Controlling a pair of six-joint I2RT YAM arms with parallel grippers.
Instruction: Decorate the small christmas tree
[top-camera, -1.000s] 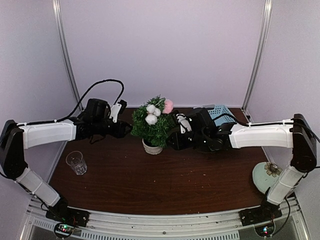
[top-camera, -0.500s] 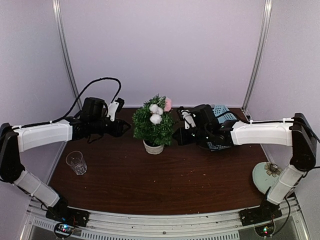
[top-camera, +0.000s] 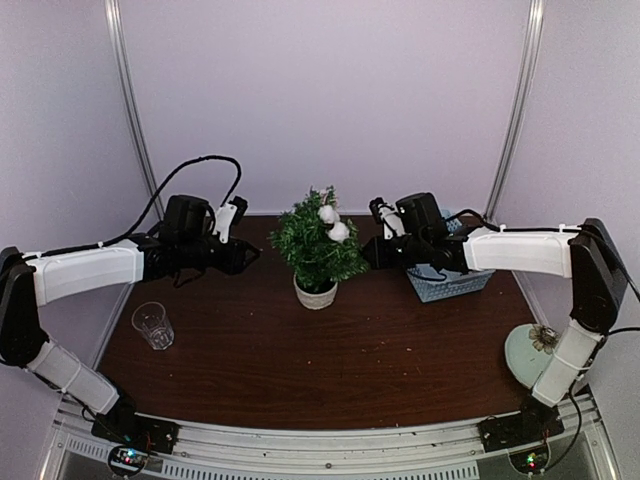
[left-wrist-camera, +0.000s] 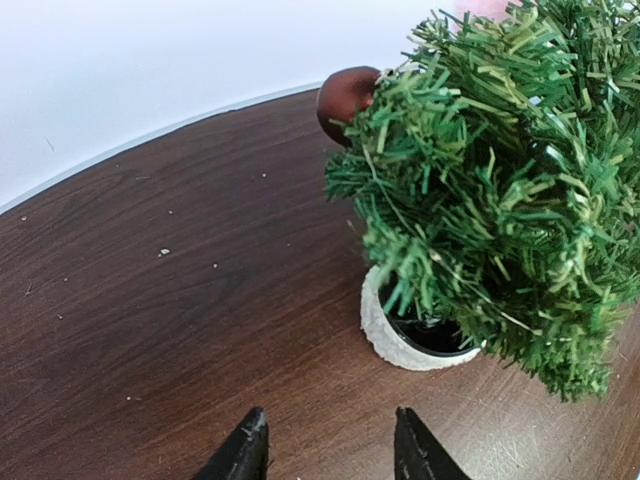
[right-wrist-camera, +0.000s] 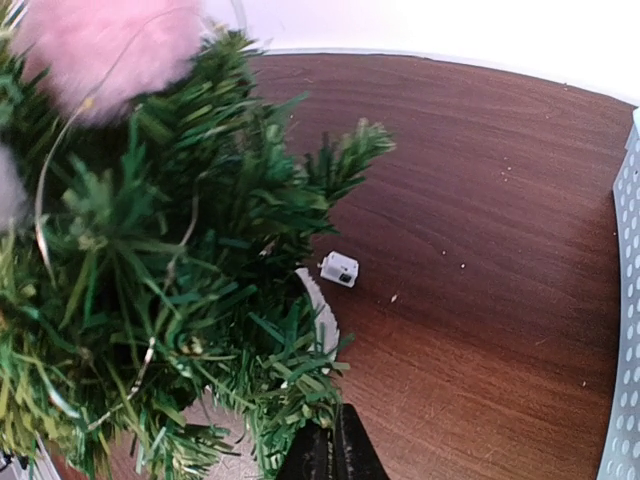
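Note:
The small christmas tree (top-camera: 318, 248) stands in its white pot (top-camera: 316, 293) mid-table, with two white balls (top-camera: 334, 224) near its top. The left wrist view shows the tree (left-wrist-camera: 500, 180), its pot (left-wrist-camera: 400, 345) and a dark red ball (left-wrist-camera: 345, 95) on a branch. A pink pom-pom (right-wrist-camera: 110, 50) hangs on the tree (right-wrist-camera: 170, 280) in the right wrist view. My left gripper (top-camera: 248, 255) (left-wrist-camera: 328, 440) is open and empty, left of the tree. My right gripper (top-camera: 372, 252) (right-wrist-camera: 335, 450) is shut, its tips against the lower right sprigs.
A light-blue basket (top-camera: 450, 280) (right-wrist-camera: 625, 300) sits right of the tree under my right arm. A small white block (right-wrist-camera: 339, 268) lies on the table by the pot. A clear glass (top-camera: 152, 325) stands front left; a pale dish (top-camera: 530, 355) lies front right.
My right arm has drawn back to the right and toward the back of the table, and its gripper has shut. The tree has shifted slightly right and turned. The left arm has barely moved.

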